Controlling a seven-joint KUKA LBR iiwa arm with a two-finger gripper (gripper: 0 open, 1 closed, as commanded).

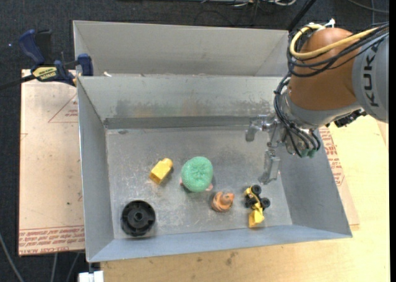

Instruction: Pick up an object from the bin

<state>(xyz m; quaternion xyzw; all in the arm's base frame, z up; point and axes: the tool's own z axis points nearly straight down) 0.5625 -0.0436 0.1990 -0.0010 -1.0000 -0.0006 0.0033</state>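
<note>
**Bin floor, right end: hand above yellow-black toy**

Grey metal bin [185,98] carries five loose things along its near side, set apart from one another: a black disc [137,217], a yellow block [161,170], a green lump [197,174], an orange piece [222,201] and a yellow-black toy [254,204]. The hand [269,172] hangs over the right end of the floor and holds nothing visible. Whether it is wide or narrow cannot be told. The toy is the nearest thing. It lies just beside the hand's tip, toward the near wall and slightly left. Its long axis runs roughly from far wall to near wall. The orange piece is next nearest, further left. A grasp would probably need a short shift toward the near wall, then a descent.
</note>
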